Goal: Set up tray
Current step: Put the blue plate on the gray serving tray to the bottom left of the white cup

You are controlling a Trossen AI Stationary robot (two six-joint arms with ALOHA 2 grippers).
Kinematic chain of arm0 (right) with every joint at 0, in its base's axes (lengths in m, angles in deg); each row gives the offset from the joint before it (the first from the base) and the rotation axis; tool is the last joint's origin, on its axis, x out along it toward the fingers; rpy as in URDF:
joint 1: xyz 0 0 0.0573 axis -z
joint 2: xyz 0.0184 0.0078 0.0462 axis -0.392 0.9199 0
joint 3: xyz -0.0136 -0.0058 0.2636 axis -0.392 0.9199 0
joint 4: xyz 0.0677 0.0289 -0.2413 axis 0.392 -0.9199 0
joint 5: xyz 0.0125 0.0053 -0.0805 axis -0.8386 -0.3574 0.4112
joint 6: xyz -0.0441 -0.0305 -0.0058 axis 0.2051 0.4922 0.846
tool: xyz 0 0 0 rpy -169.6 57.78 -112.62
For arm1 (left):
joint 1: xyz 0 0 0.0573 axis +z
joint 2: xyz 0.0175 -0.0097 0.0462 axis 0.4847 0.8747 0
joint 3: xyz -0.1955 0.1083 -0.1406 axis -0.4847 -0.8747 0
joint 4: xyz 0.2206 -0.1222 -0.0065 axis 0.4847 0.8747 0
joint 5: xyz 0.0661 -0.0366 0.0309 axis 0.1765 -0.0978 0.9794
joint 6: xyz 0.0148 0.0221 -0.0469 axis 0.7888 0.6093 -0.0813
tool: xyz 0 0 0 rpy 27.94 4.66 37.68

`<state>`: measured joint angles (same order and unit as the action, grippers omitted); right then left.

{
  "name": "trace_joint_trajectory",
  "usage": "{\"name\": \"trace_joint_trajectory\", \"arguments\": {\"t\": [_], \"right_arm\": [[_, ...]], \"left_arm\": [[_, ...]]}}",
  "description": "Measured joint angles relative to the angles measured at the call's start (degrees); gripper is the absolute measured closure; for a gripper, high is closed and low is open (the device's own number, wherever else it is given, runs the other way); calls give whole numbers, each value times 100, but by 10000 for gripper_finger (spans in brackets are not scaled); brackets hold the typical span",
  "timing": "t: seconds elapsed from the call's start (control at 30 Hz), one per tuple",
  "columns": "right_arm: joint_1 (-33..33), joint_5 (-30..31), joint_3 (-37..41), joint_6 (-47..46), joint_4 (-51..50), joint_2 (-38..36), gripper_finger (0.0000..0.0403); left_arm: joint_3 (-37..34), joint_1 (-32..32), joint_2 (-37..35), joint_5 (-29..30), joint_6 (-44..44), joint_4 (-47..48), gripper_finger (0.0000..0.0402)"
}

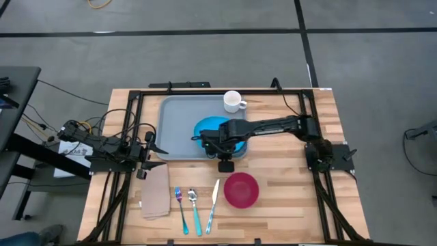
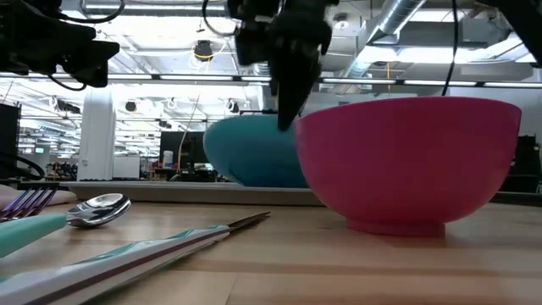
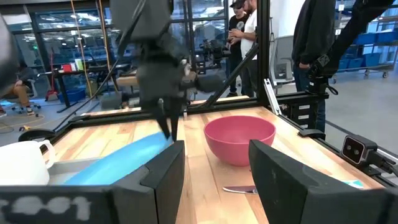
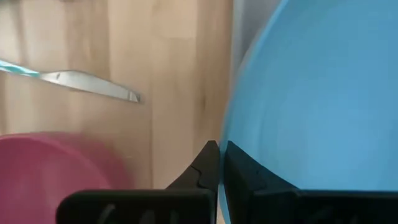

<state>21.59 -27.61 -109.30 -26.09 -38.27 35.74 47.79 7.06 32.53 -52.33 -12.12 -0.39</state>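
Blue plate (image 1: 208, 128) pinched at its rim by right gripper (image 4: 219, 163), tilted over tray (image 1: 179, 130); next: lower flat & let go; left gripper (image 3: 214, 171) partly open, idle at table's left edge.

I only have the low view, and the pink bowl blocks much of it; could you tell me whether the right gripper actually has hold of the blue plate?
Observer: Yes. In the right wrist view, the right gripper is shut on the rim of the blue plate.
Operator: Thank you. Is the plate over the tray?
Observer: Yes. From above, it lies over the near half of the tray.
Operator: And the left arm?
Observer: The left gripper is open at the table's left side.
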Motion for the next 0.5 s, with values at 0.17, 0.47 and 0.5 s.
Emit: {"name": "trace_joint_trajectory", "arguments": {"t": [0.17,0.47,0.5], "right_arm": [[183,3,-72,85,215,340,402],[464,-90,-63,150,523,547,398],[491,-191,-60,151,491,569,396]], "left_arm": [[0,2,0,-2,-16,-1,233],[0,1,2,-2,-2,-1,233],[0,0,0,0,-16,-2,233]]}}
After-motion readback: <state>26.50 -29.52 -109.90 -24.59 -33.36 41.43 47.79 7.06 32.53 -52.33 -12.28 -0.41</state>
